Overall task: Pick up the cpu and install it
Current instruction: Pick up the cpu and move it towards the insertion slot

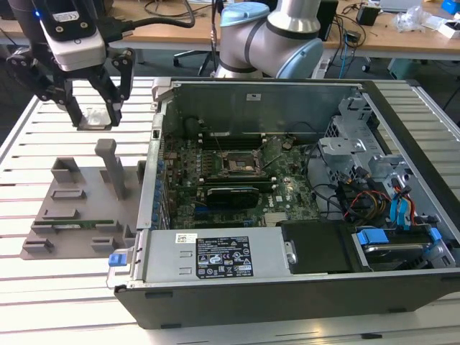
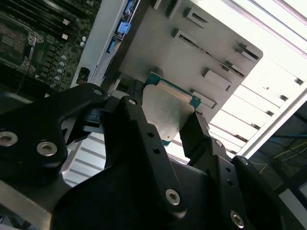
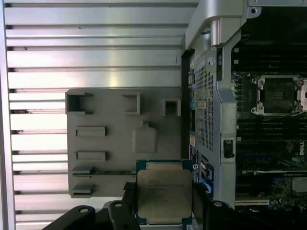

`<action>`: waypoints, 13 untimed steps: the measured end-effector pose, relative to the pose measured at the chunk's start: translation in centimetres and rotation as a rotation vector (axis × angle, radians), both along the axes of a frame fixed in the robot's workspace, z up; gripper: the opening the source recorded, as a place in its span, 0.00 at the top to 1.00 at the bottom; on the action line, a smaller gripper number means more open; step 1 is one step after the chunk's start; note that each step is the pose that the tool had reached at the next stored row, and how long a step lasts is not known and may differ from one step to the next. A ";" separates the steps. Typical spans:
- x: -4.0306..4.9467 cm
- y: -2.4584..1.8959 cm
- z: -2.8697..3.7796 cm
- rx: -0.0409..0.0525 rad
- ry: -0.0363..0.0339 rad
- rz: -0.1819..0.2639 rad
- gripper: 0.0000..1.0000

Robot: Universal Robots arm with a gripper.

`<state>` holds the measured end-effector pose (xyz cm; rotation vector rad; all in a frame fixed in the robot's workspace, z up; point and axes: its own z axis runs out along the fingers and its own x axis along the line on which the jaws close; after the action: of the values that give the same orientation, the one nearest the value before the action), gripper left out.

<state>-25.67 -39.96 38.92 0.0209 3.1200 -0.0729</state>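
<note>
Plainly, our gripper (image 1: 96,119) clamps the cpu (image 3: 164,191) by opposite edges; in the exterior view the socket (image 1: 239,164) lies at four o'clock. We judge the chip light, stiff and fragile.

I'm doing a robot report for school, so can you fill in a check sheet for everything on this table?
Surface: slatted metal table, carrying a grey holder tray and an open computer case.
Job's things: cpu held clear of the table; socket on the motherboard looks empty.
Clutter: memory stick lying in the tray.
Grippers: gripper, jaws shut on the cpu, beside the case.
Cables: coloured bundle inside the case.
Surroundings: wooden desks behind.
</note>
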 end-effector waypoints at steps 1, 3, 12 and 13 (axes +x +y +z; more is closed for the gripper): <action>0.09 0.04 -0.01 -0.0007 0.0000 0.000 0.45; 0.31 0.12 -0.03 -0.0016 0.0000 0.000 0.45; 1.71 0.28 -0.06 -0.0082 0.0000 0.000 0.45; 1.84 0.29 -0.06 -0.0086 0.0000 0.000 0.45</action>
<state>-23.82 -39.67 38.87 0.0207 3.1196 -0.0864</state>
